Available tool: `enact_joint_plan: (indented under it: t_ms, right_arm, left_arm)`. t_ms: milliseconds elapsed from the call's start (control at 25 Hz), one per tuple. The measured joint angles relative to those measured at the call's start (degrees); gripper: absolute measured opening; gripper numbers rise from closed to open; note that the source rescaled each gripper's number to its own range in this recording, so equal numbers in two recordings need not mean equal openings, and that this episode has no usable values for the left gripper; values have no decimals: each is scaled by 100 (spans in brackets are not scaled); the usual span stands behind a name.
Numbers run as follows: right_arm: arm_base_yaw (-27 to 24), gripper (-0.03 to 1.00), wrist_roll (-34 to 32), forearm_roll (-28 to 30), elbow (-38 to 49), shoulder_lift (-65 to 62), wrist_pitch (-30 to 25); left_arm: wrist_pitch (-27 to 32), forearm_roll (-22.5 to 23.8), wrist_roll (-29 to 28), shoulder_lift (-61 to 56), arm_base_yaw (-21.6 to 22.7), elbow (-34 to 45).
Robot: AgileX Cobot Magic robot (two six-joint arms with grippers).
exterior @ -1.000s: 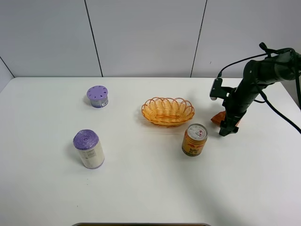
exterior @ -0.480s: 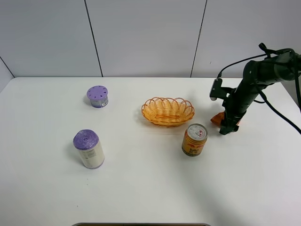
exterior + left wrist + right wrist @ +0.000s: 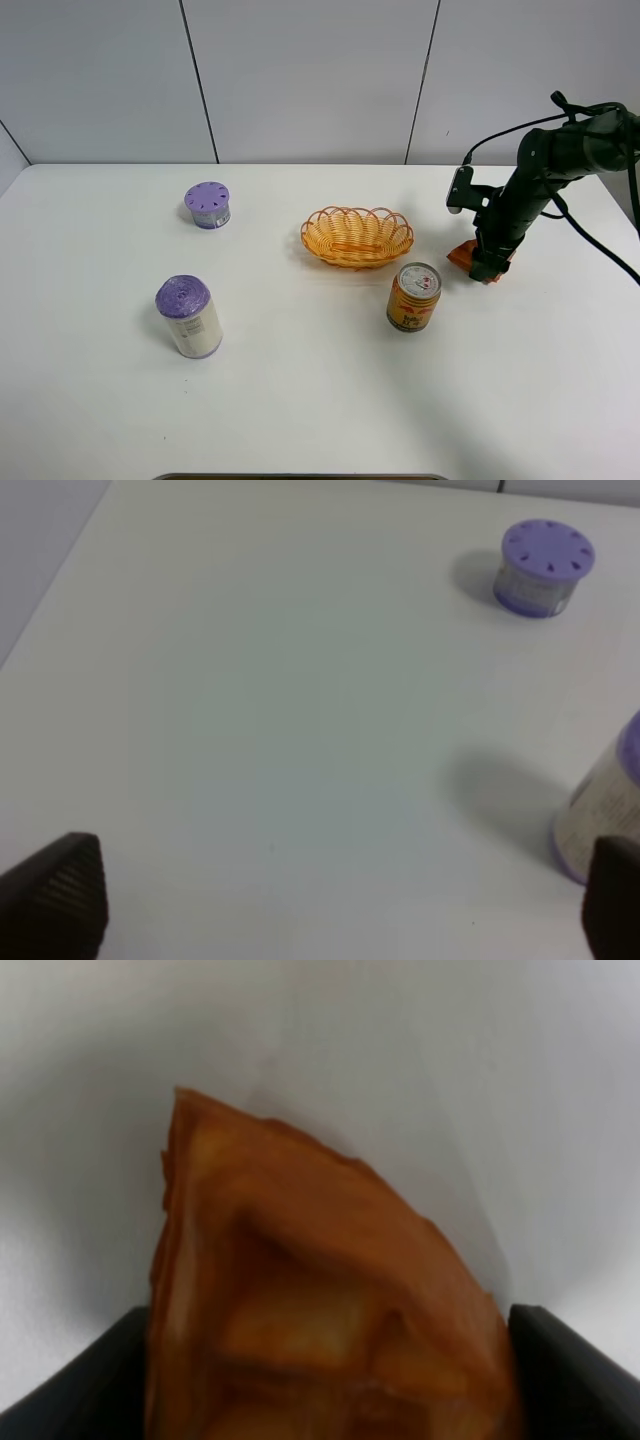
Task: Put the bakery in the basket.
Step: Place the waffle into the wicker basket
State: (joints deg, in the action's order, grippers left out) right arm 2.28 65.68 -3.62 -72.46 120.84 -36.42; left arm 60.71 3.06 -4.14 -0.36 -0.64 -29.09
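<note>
My right arm (image 3: 520,200) reaches down at the right of the bench (image 3: 320,400). Its jaws are clamped on the waffle (image 3: 330,1300), one dark tip against each side of the wide end. That leaves the pointed end sticking out in front. I judge this grip suits a flat wedge, since the pads bear on its edges.

From the high view the waffle (image 3: 462,252) sits low, just right of the can (image 3: 414,296). I cannot tell whether it is off the bench.

The basket (image 3: 357,237) lies to the left and a little farther, clear of the can. So I expect to lift first, then carry left behind the can.

My left jaws stand wide apart over bare bench near the purple-lidded tub (image 3: 545,567), out of the way.
</note>
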Motion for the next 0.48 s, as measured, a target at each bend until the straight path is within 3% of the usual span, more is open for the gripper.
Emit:
enact_joint_plan:
  t_ms: [480]
  right_arm:
    - [0, 0, 0, 0, 0, 0, 0]
  left_arm:
    - [0, 0, 0, 0, 0, 0]
